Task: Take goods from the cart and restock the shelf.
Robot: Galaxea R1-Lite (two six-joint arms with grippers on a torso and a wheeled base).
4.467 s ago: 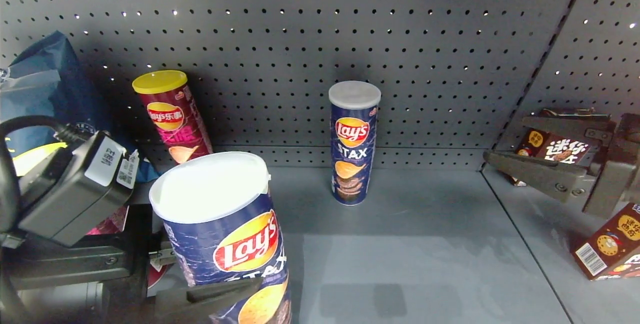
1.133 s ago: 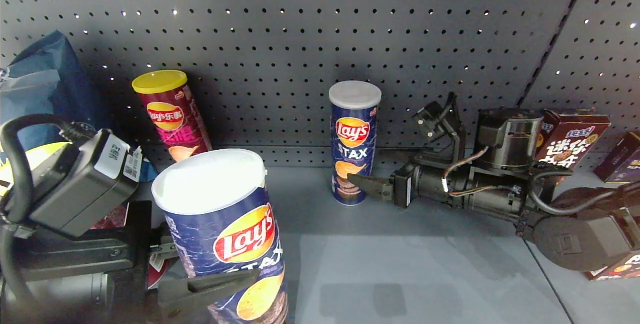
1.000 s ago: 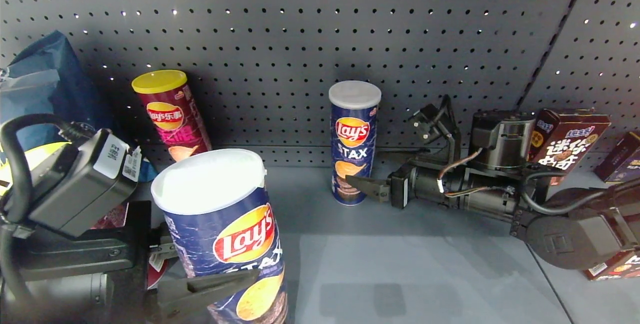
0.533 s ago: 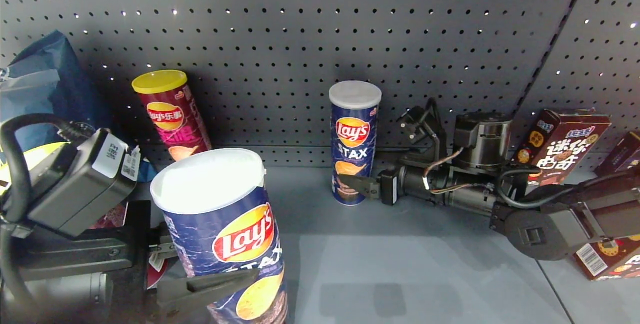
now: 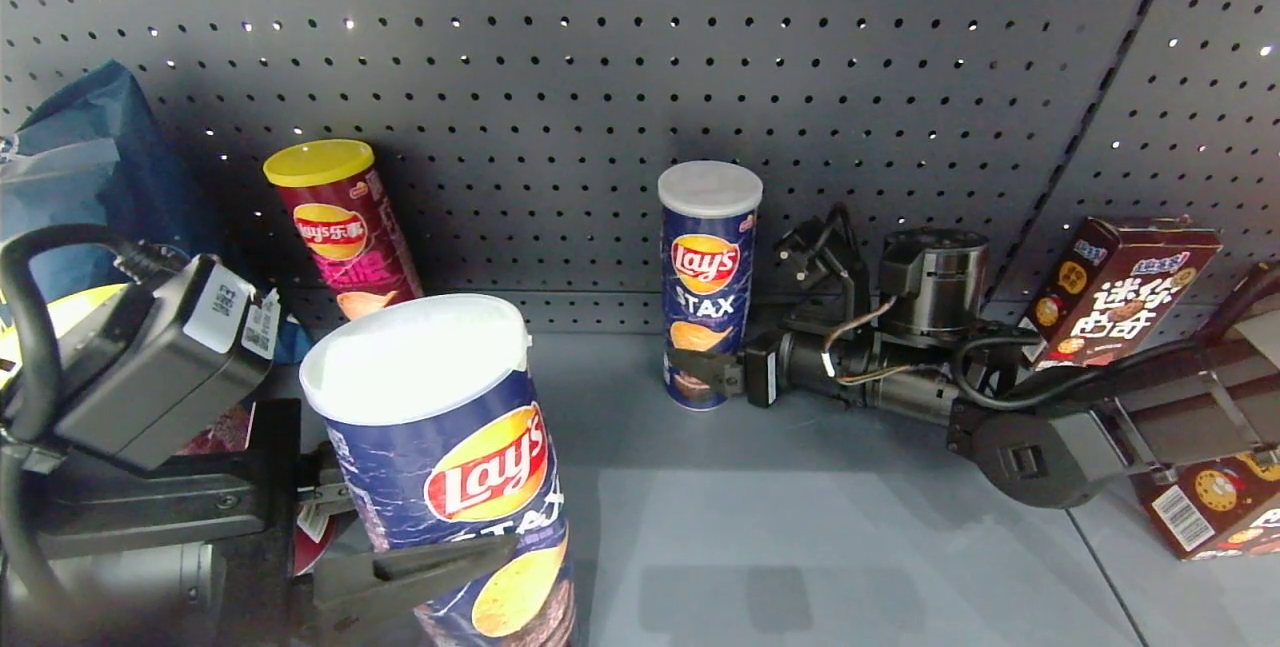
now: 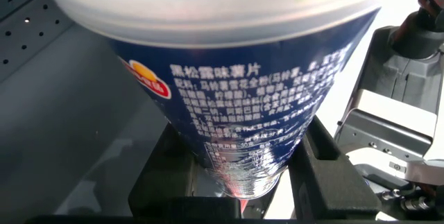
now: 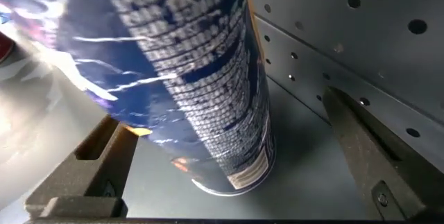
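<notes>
A: What's sitting where? Biggest first.

B: Grey shelf (image 5: 800, 527) is running across the whole head view, with the pegboard (image 5: 600, 47) rising behind it. A blue bag (image 5: 90, 147) is slumping at the far left against the pegboard.

A: Left side?

B: Left gripper (image 6: 239, 182) is clamping the held can (image 5: 450, 447), a blue chip can with a white lid. Fingers are pressing both sides of its lower body. The can is hanging upright near the shelf's front left, closest to the camera and leaning slightly.

A: And the right?

B: Right gripper (image 7: 229, 161) is reaching in from the right at deck level and straddling the standing can (image 5: 708, 277). Jaws are spread, one finger in front of the can and one behind it, at its lower part. A gap is showing on the pegboard side. Whether the front finger is touching, I can't tell.

A: Where's that can?

B: It's standing upright on the deck, mid-shelf, just in front of the pegboard.

A: Anything else?

B: A magenta can (image 5: 345, 227) with a yellow lid is tilting back against the pegboard, left of the standing can. A brown box (image 5: 1125, 292) is leaning at the right, behind the right arm. A second brown box (image 5: 1210, 512) is lying at the right edge.
</notes>
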